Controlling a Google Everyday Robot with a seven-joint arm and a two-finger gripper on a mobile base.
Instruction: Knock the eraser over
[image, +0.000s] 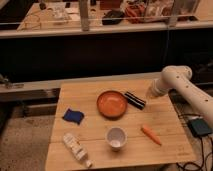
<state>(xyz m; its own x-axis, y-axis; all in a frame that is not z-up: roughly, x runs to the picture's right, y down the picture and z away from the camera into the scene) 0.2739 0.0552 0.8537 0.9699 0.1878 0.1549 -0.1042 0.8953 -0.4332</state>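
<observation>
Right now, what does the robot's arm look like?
The arm is off-white, built of smooth tubular links with a rounded joint cap. Small dark dots but no cables show on it. Its gripper, equally pale, sits just right of the black eraser.
</observation>
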